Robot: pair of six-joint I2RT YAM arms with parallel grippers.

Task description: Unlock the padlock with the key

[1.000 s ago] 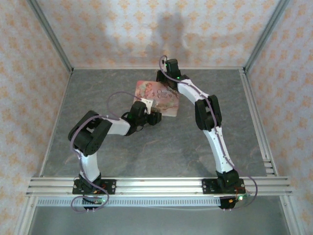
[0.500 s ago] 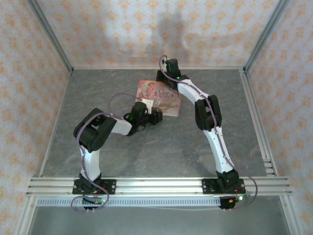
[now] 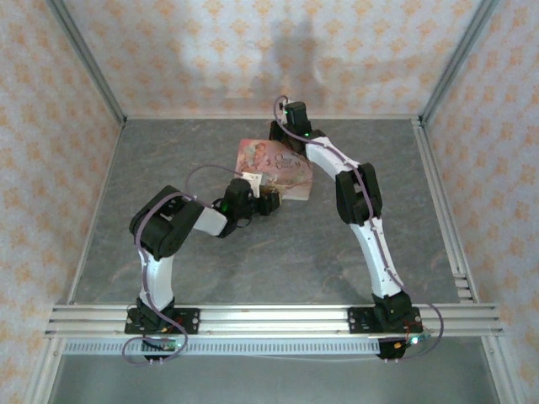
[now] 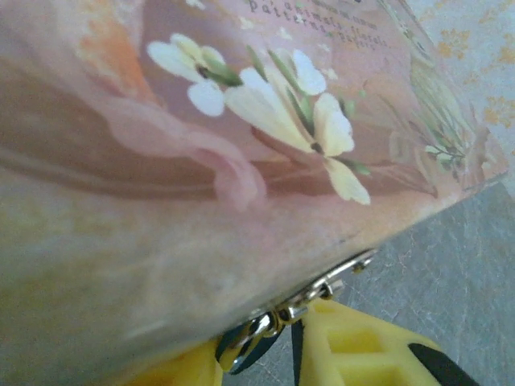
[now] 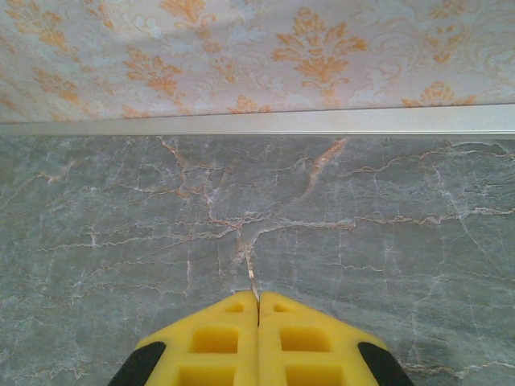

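The padlock [image 4: 259, 328] was seen low in the middle of the left wrist view, at the edge of the pink tin [image 4: 241, 161], with the left claw [image 4: 269, 350] closing on it, likely to steady it. The key [image 5: 253, 283] was squeezed in the right claw [image 5: 257, 310], tip left out for the keyhole.

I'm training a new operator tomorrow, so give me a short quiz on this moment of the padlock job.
1. True or false: the right gripper pinches the key, a thin sliver poking out past its fingertips.
2. Multiple choice: in the left wrist view, the padlock sits (a) on top of the lid, (b) between the left gripper fingers at the edge of the tin, (c) loose on the table far from the tin.
3. Fill in: the tin's lid is painted with white ____.
Key: 1 true; 2 b; 3 flowers.
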